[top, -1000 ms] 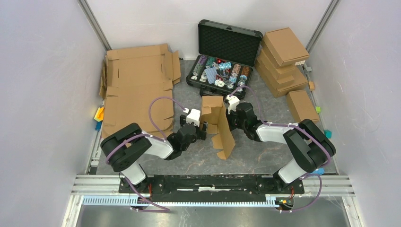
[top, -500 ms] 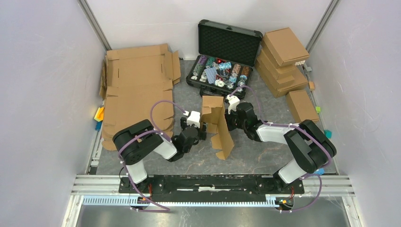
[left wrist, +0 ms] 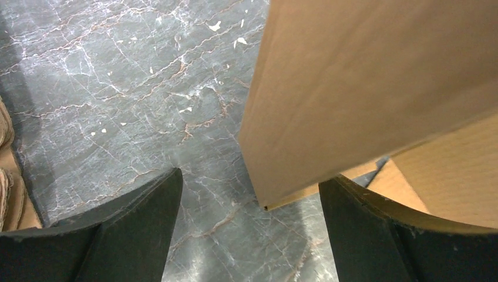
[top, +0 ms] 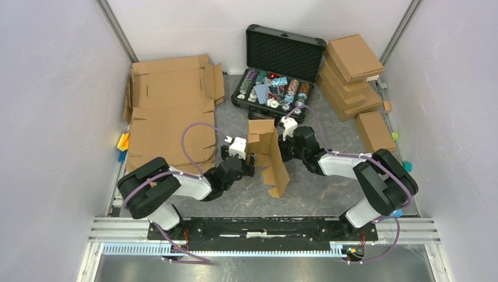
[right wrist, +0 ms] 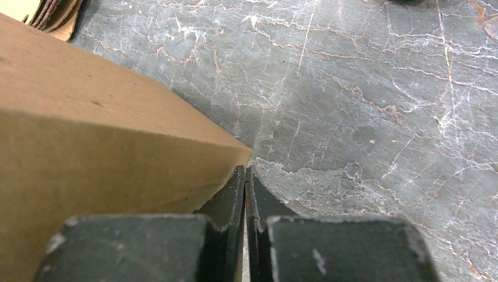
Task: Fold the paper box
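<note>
Paper box (top: 269,154) stands upright — long axis seemingly far-to-near.

The black two-finger left gripper (top: 251,160) stretches forward low, jaws spread wide. Just to its right, the black right gripper (top: 282,150) points toward it, fingers pressed together

One paper box (top: 269,154) at the centre. One open case (top: 282,56) at 12 o'clock. Two flat sheets (top: 170,82) show at 10 o'clock, with more layered beneath that cannot be counted. At 2 o'clock is a stack of closed boxes (top: 354,57), number unclear, plus one apart. Two arms (top: 176,183) at 6 o'clock.
</note>
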